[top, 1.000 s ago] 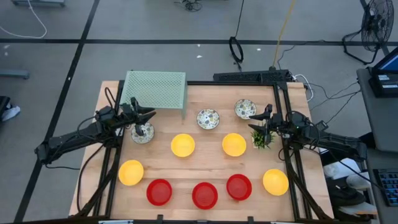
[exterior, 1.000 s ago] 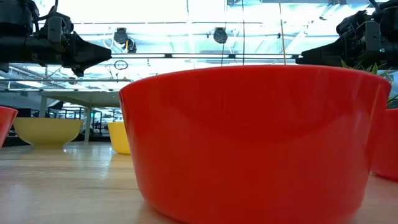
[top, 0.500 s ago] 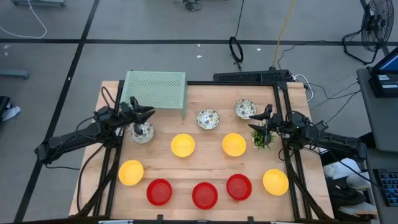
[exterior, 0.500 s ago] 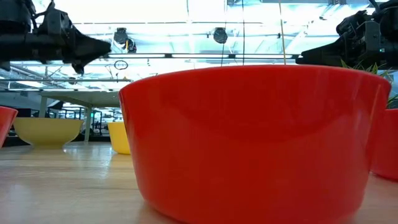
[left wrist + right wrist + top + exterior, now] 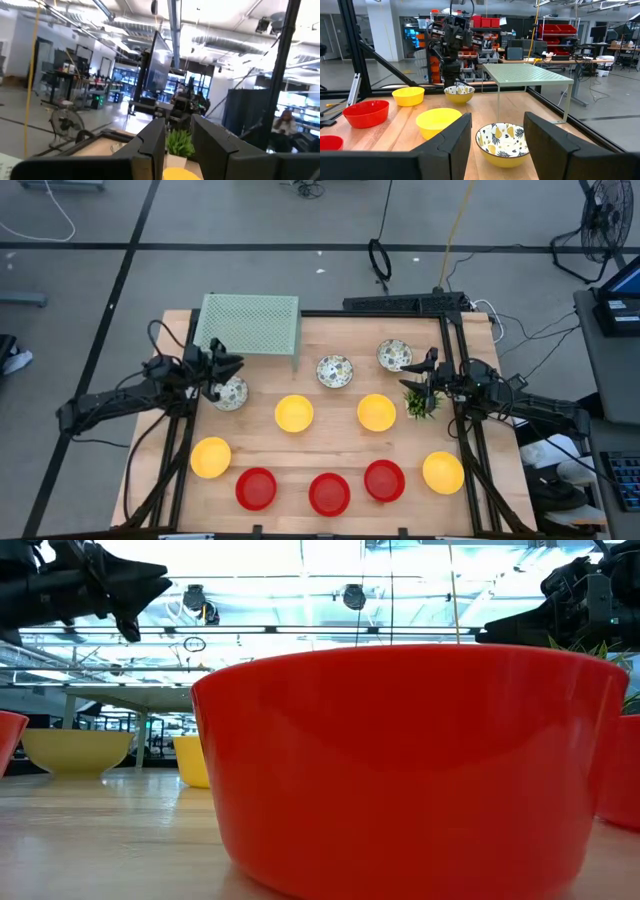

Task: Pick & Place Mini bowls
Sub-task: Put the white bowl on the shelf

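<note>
the left pincer [image 5: 228,366], part open and empty, hovers above the patterned bowl [image 5: 231,393] at the counter's [image 5: 330,445] far left, by the green rack [image 5: 250,323]. this looks like the approach step; next comes lowering onto the rim. the right pincer [image 5: 424,370] waits part open near the plant [image 5: 418,402] (its wrist view frames another patterned bowl [image 5: 503,143]). the low view is mostly one red bowl [image 5: 410,760].

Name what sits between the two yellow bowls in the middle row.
Nothing: in the high view, bare wood separates the left yellow bowl from the right one.
</note>
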